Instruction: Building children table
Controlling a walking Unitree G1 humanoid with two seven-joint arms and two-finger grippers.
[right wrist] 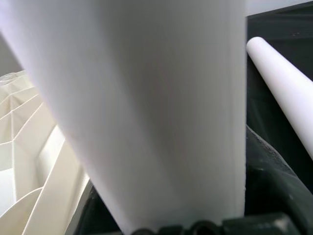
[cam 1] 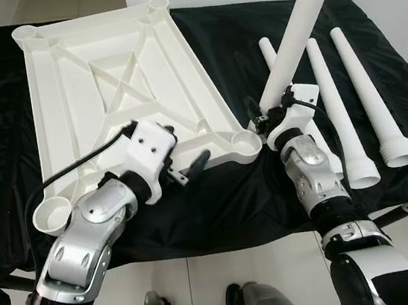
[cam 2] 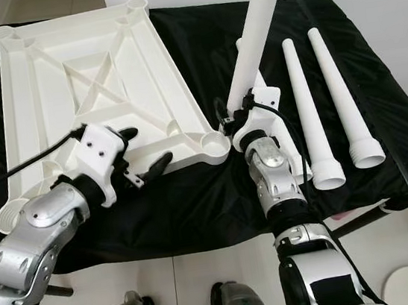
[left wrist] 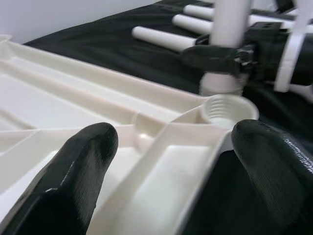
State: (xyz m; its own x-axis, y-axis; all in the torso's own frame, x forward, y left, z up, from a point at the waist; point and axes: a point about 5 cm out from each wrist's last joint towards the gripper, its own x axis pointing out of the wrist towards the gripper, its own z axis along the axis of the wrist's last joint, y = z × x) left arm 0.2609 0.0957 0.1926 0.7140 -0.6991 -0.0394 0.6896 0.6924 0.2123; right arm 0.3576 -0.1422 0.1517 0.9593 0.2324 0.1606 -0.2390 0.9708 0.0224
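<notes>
Tabletop (cam 1: 104, 83), white and ribbed, upside down on black cloth (cam 1: 255, 198) across upper left of frame. Right gripper (cam 1: 277, 109) at centre right, pinching one upright table leg (cam 1: 296, 24) just beside near-right corner socket (cam 1: 247, 145). Left gripper (cam 1: 182, 159) at lower centre, fingers spread either side of tabletop's near rim. Three spare legs (cam 1: 365, 93) lying at right, on cloth.

One upturned white tabletop (cam 1: 104, 83); four white table legs: one held upright (cam 1: 300, 27), three lying (cam 1: 362, 94) on one black cloth (cam 1: 226, 202).
</notes>
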